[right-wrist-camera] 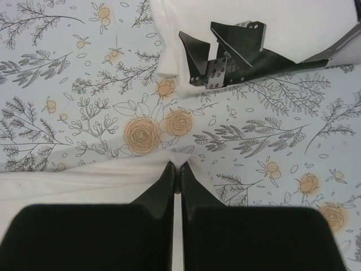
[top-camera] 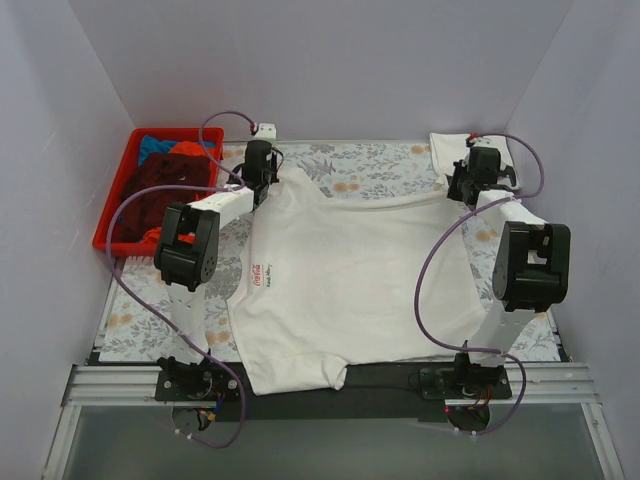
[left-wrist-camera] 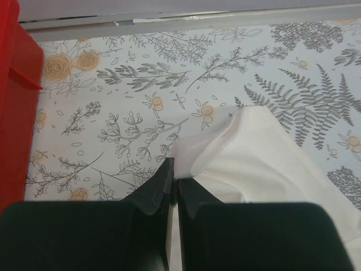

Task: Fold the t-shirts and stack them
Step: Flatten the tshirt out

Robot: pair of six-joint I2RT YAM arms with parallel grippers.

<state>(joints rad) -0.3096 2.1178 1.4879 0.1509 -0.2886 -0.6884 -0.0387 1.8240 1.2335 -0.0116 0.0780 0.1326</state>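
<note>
Lying in crate (top-camera: 112,215) at left, coloured tees (top-camera: 165,180) seen. Left tool (left-wrist-camera: 174,169) clamped on far left corner of white tee (top-camera: 340,280), spread flat mid tabletop (top-camera: 380,165). Right tool (right-wrist-camera: 179,169) clamped on its far right edge.

To my left, a red crate (top-camera: 118,205) sits at the far corner of the table, touching the edge of the flowered tablecloth (top-camera: 370,165). On my right, a folded white tee with a black angular print lies near the cloth's far edge. A metal rail (top-camera: 560,385) runs along the near side.
</note>
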